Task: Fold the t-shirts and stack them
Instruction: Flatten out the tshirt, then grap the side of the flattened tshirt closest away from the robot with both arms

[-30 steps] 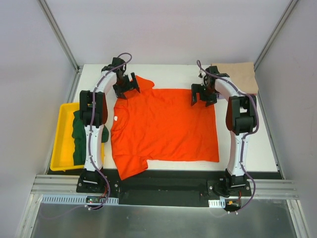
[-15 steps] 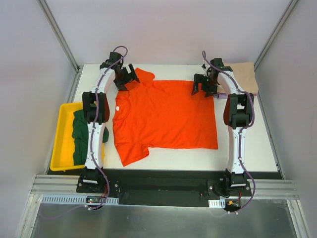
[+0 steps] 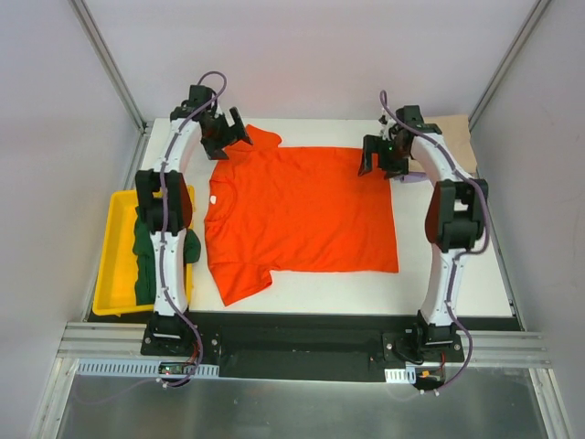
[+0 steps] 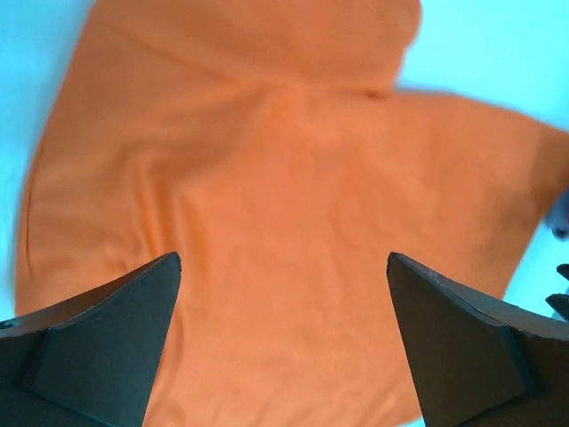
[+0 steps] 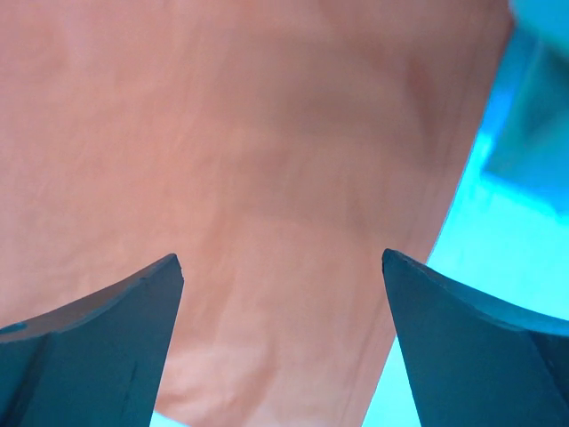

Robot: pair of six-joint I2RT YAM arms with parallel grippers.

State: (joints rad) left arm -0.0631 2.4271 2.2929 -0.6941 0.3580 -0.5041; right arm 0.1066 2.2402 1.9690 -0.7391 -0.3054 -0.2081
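The bright orange-red t-shirt [image 3: 302, 215] lies spread flat on the white table, collar to the left and hem to the right. My left gripper [image 3: 232, 135] is open and hovers over its far left sleeve. The left wrist view shows orange cloth [image 4: 284, 178] between the spread fingers of that gripper [image 4: 283, 260]. My right gripper [image 3: 376, 157] is open over the far right hem corner. In the right wrist view the cloth [image 5: 267, 142] lies under that gripper [image 5: 281, 258]. A dark green t-shirt [image 3: 146, 261] lies in the tray. A tan t-shirt [image 3: 452, 137] lies at the far right. The pale purple one is partly in view under it.
A yellow plastic tray [image 3: 114, 215] stands on the table at its left edge beside the left arm. Grey enclosure walls with metal struts close in the back and both sides. A black strip runs along the near table edge by the arm bases.
Both grippers have moved toward the far edge of the table. The orange shirt has slid that way with them and lies flatter, its near edge farther from the bases.
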